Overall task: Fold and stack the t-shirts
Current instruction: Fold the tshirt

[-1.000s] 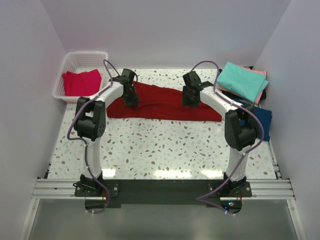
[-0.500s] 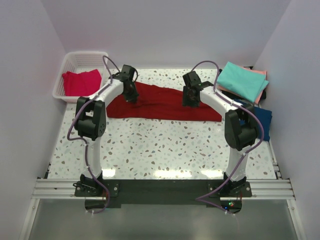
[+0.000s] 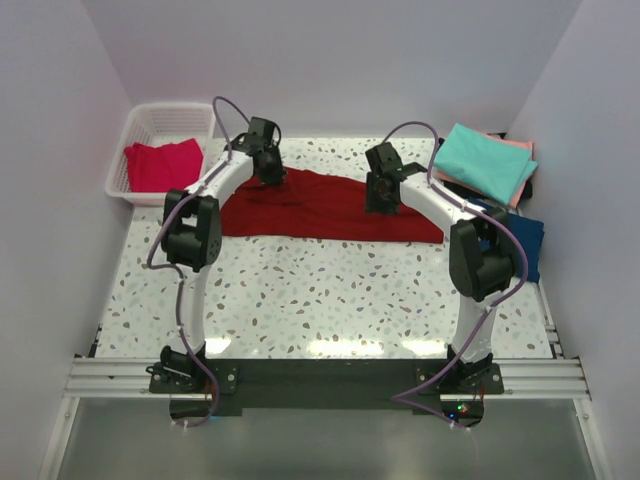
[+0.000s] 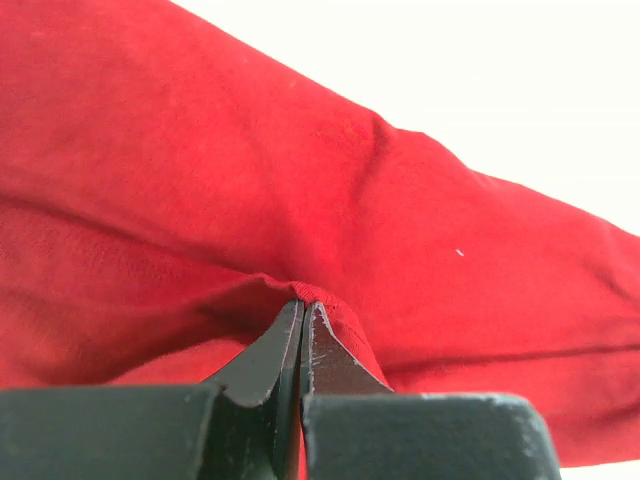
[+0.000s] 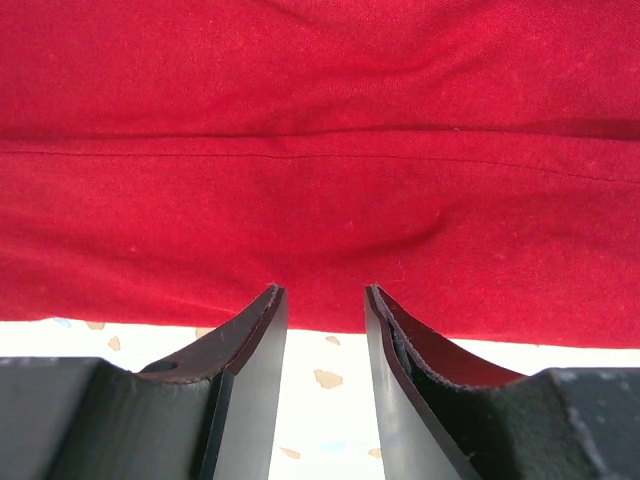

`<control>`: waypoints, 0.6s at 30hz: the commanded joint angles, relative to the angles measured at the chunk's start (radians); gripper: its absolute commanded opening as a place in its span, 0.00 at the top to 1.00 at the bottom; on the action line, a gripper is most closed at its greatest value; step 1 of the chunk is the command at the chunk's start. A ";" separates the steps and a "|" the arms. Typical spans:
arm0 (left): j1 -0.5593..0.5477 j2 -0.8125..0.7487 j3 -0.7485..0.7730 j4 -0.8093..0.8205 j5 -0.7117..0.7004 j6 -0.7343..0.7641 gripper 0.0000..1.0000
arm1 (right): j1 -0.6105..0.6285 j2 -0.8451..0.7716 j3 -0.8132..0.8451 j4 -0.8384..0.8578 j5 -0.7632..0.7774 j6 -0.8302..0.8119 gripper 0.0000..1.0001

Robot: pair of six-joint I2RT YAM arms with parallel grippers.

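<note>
A large dark red t-shirt (image 3: 330, 208) lies spread across the back middle of the table. My left gripper (image 3: 268, 168) is over its left part, shut on a pinched fold of the cloth (image 4: 300, 295), which fills the left wrist view (image 4: 300, 180). My right gripper (image 3: 379, 196) is open, its tips (image 5: 325, 295) at the edge of the same shirt (image 5: 320, 180), holding nothing. A pinkish-red t-shirt (image 3: 160, 166) lies in the basket. A folded teal t-shirt (image 3: 483, 162) lies on a salmon pink one (image 3: 522, 146) at the back right. A navy one (image 3: 527, 243) lies nearer.
The white lattice basket (image 3: 140, 125) stands at the back left corner. White walls close in the back and both sides. The speckled tabletop (image 3: 330, 290) stretches from the red shirt to the arm bases.
My left gripper has moved toward the back of the table, drawing the red shirt's left part with it. The right arm has not moved.
</note>
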 commanded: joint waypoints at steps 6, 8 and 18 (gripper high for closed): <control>-0.022 0.091 0.067 0.170 0.039 0.115 1.00 | 0.004 -0.006 0.036 -0.017 0.013 0.001 0.59; -0.034 0.090 0.058 0.195 0.048 0.134 1.00 | 0.004 -0.006 0.037 -0.016 0.007 0.001 0.59; -0.070 0.079 0.047 0.267 -0.010 0.160 1.00 | 0.004 0.009 0.042 -0.019 -0.019 0.005 0.60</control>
